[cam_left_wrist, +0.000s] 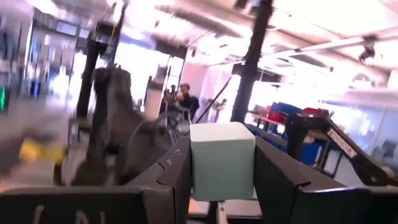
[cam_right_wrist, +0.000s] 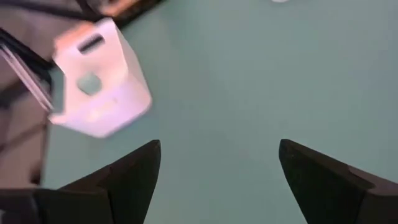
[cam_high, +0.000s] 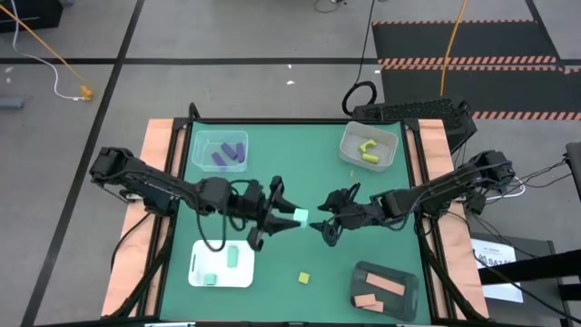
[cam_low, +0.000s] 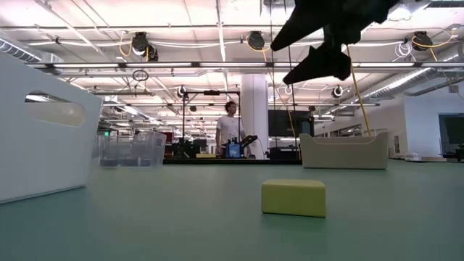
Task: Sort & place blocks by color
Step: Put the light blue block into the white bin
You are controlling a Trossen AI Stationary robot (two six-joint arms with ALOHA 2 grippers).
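**High view: mint block aloft, two hands over mid-bench**

High view first, left to right. The left hand (cam_high: pixel 289 218) is over the middle of the bench (cam_high: pixel 272 154), pinching a mint block (cam_high: pixel 300 217) between its fingers, lifted clear of the surface. The left wrist view confirms it: a pale green cube (cam_left_wrist: pixel 222 160), smooth, square-edged with softly rounded corners, held by two faces only.

Beside it but well lower sits the right hand (cam_high: pixel 324 225), fingers spread wide and empty, as its own wrist view shows. The two hands only look very near each other from above; the left is well higher than the right. The cube's smooth faces could let it twist or slide out on a fast turn.

The white tray (cam_high: pixel 221 265) with green pieces lies near, at the front left; a careless release could bounce the cube off its edge. One yellow block (cam_high: pixel 304 276) lies loose in front, centre.
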